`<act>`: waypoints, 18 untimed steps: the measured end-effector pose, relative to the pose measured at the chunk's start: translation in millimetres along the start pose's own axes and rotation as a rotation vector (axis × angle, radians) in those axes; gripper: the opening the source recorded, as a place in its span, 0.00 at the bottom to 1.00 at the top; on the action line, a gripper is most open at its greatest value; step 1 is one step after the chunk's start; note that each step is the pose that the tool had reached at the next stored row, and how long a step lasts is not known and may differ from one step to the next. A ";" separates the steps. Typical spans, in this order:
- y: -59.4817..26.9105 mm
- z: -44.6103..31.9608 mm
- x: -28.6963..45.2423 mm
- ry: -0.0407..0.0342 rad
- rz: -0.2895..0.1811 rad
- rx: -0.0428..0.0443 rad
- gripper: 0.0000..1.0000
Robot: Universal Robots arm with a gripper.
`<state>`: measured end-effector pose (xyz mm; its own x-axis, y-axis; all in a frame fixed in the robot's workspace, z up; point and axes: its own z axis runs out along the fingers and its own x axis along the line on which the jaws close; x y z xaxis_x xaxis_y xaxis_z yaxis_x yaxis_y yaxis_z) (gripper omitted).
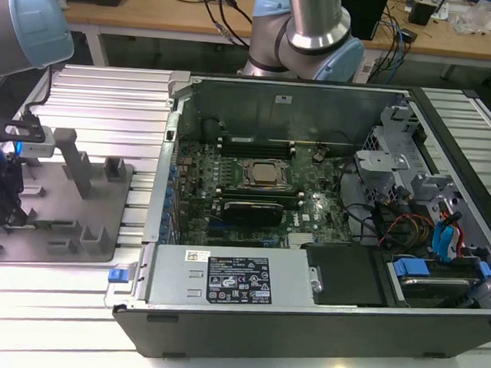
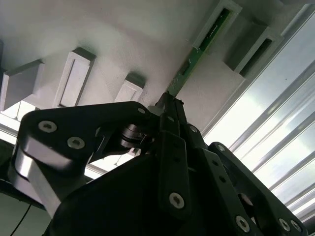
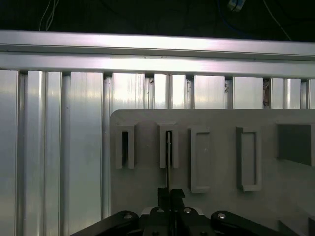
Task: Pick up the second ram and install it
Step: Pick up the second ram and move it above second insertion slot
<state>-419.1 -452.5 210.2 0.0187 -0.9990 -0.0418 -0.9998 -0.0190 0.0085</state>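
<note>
The second ram [image 2: 199, 49] is a thin green board standing on edge, with its far end in a slot of a grey holder block [image 2: 231, 12]. In the first wrist view the ram [image 3: 168, 157] shows edge-on as a dark line running from a slotted block [image 3: 168, 129] down to my fingers. My gripper [image 2: 170, 104] [image 3: 171, 192] is shut on the ram's near end. In the exterior view the gripper [image 1: 4, 208] hangs low over the grey holder plate [image 1: 61, 248] at the exterior view's far left.
An open computer case [image 1: 304, 319] lies at the exterior view's middle and right, with the motherboard [image 1: 254, 184], long memory slots [image 1: 260, 143] and cables inside. Several grey holder blocks [image 1: 75, 167] stand on the plate. A ribbed aluminium table [image 1: 110, 94] lies underneath.
</note>
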 end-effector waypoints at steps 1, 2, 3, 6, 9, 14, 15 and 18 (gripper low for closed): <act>0.0 0.0 0.0 0.0000 0.000 0.0000 0.09; 0.0 0.0 0.0 0.0000 0.000 0.0000 0.09; 0.0 0.0 0.0 0.0001 0.000 0.0000 0.09; 0.0 0.0 0.1 0.0000 0.000 0.0000 0.09; 0.1 -2.6 0.0 0.0000 0.000 0.0000 0.09; 0.1 -15.0 -0.5 0.0001 0.000 0.0000 0.09; 0.1 -18.5 -0.7 0.0002 0.000 0.0000 0.09; 0.2 -31.6 -1.5 0.0002 0.000 0.0001 0.09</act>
<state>-419.0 -452.3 241.8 0.0187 -0.9990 -0.0416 -0.9998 -0.0191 0.0084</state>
